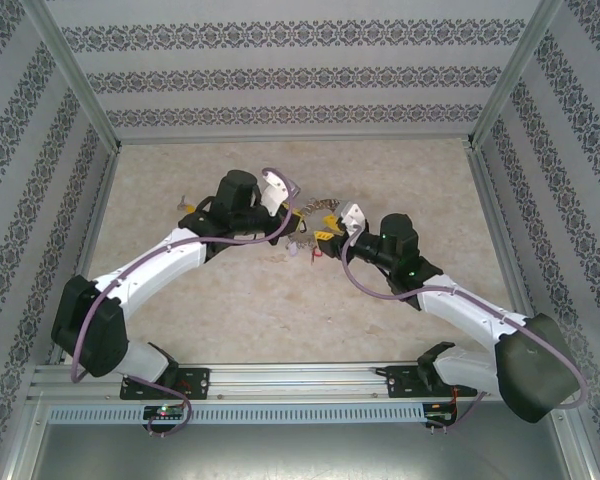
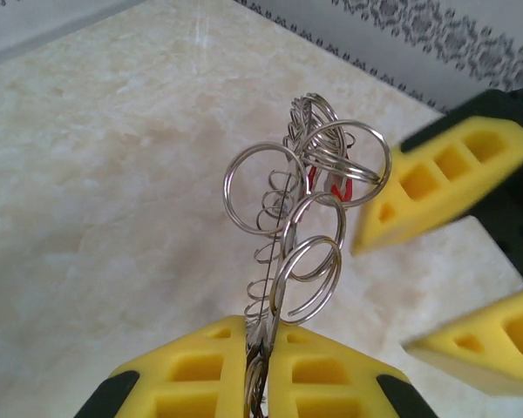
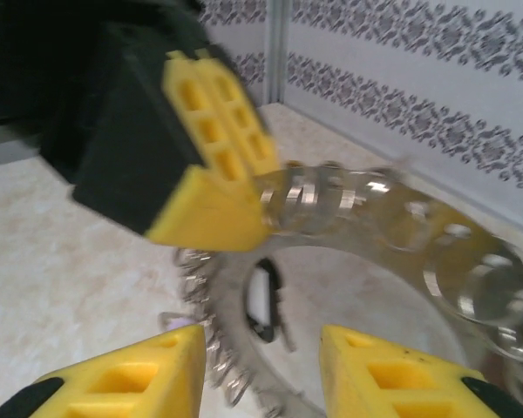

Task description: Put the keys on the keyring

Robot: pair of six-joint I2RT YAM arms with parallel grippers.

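Observation:
The keyring [image 2: 280, 286] is a large grey metal ring fringed with small silver split rings and a red tag [image 2: 340, 187]. My left gripper [image 2: 266, 335] is shut on its edge and holds it upright above the table. In the right wrist view the keyring [image 3: 366, 196] arcs blurred across the frame, with the left gripper's yellow finger [image 3: 213, 148] on it. My right gripper [image 3: 261, 348] is open just below the ring, touching nothing. From above, the left gripper [image 1: 298, 222] and right gripper [image 1: 332, 232] meet at the keyring [image 1: 325, 207]. No yellow-headed keys can be made out.
A black carabiner [image 3: 261, 300] hangs inside the ring. A red tag [image 1: 315, 250] and a small white piece [image 1: 295, 250] lie under the grippers. A small object [image 1: 184, 203] lies left of the left arm, too small to identify. Patterned walls enclose the beige table [image 1: 280, 310].

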